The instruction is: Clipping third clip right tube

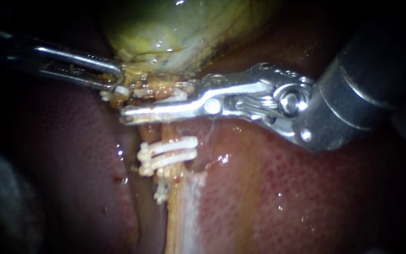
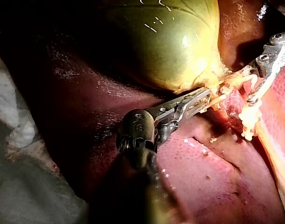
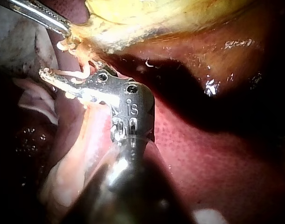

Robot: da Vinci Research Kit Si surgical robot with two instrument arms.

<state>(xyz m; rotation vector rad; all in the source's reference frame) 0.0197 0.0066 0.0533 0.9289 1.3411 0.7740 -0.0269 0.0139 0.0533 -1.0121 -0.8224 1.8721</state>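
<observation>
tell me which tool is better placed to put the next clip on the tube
Right. The right tool holds a white clip across the tube, above the two placed clips; the left tool is clamped on tissue below the gallbladder.

Left instrument: narrow, polished steel. Two long slim jaws, slotted down the middle, rounded at the tip. Behind them a dark, rounded wrist block with small round pins and a silver hinge piece.

Right instrument: heavier build, silver throughout. Long flat jaws, slightly hooked at the end, hinged on a round pin. Large domed pivot screw at the wrist, with thin steel cables running beside it and a smaller rivet nearer the shaft. Shaft wide, dark grey, smooth, cylindrical. Two small recessed screws and stamped characters on the wrist plate, with oval slots toward the shaft.
</observation>
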